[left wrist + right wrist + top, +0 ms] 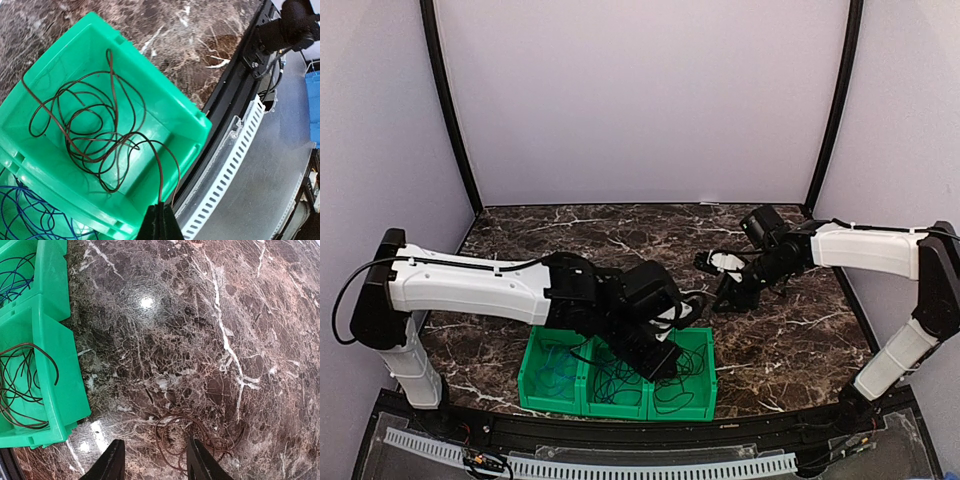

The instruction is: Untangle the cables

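My left gripper [161, 212] is shut on a loop of a thin brown cable [95, 130]. The rest of that cable lies coiled in the right end compartment of the green bin [150, 87]. In the top view this gripper [660, 355] hangs over the bin [618, 405]. My right gripper [156, 462] is open and empty, low over the marble table. A second brown cable [197, 440] lies tangled on the table, mostly between its fingers and around the right finger [202, 462]. A blue cable [30, 217] lies in another compartment.
The green bin [55, 365] has three compartments and stands at the table's near edge. Black framing and a white slotted cable duct [235, 160] run just past it. The marble table [200, 315] stretches behind. Walls enclose the back and sides.
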### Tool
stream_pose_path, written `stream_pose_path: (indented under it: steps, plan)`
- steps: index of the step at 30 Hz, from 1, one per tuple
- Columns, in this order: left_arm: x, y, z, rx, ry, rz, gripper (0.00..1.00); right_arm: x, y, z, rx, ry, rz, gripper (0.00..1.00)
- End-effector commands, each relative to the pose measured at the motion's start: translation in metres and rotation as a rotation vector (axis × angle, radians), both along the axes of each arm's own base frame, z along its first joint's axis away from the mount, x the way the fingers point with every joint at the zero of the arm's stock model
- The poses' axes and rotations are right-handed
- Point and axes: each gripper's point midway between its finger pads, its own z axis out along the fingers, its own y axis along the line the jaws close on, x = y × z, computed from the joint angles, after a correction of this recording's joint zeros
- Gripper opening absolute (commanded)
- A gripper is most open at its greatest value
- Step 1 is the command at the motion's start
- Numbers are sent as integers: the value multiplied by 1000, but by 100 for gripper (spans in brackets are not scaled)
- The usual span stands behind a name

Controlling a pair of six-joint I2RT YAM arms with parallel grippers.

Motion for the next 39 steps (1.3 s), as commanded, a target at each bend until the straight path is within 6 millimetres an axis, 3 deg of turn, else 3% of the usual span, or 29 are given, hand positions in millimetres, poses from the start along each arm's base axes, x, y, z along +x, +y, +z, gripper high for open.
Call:
stream_pose_path:
  steps: [1, 4, 8, 11, 18, 24, 30, 35, 39]
  plan:
    - [1, -5, 58, -125, -185, -42, 0, 2, 0, 4, 14, -15, -15, 44]
    - [26, 3, 73, -117, -323, 69, 0, 2, 0, 6, 19, -15, -19, 44]
    - [53, 11, 112, -211, -474, 199, 0, 1, 0, 6, 21, -17, -22, 44]
    - [56, 8, 133, -290, -518, 209, 0, 3, 0, 7, 18, -19, -24, 44]
    - [43, -2, 136, -329, -508, 148, 0, 4, 0, 6, 16, -22, -25, 44]
    - [67, 18, 140, -307, -590, 319, 0, 0, 5, 7, 40, 4, -7, 44]
    - [81, 26, 159, -389, -654, 434, 0, -37, 26, 35, 222, 76, 169, 53]
    - [80, 21, 156, -398, -650, 426, 0, -41, 50, 33, 251, 99, 253, 58]
    - [79, 18, 154, -403, -636, 425, 0, -48, 77, 49, 338, 149, 338, 60]
